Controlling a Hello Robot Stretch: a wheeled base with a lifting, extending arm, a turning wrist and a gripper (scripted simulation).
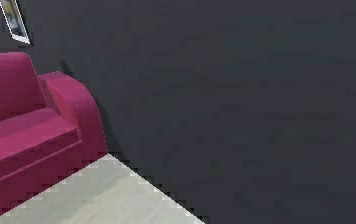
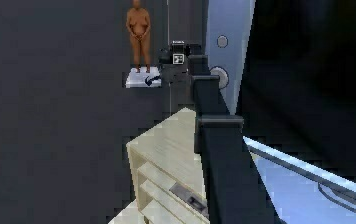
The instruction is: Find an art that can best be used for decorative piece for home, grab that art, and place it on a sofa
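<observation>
A brown statue of a standing figure (image 2: 138, 33) on a white base hangs in front of the dark wall, clear of every surface. It is at the far end of my gripper (image 2: 154, 72), which holds it. The dark arm (image 2: 214, 140) rises from the arm side view's bottom edge to the white marker squares (image 2: 177, 56). A magenta sofa (image 1: 31, 120) with a rounded armrest stands at the forward view's left, against the dark wall.
A framed picture (image 1: 16, 20) hangs above the sofa. Pale floor (image 1: 106, 195) lies in front of it. Beside the arm stand a light wooden drawer unit (image 2: 161, 170), a grey door with a knob (image 2: 222, 75), and a pale ledge (image 2: 306, 175) at lower right.
</observation>
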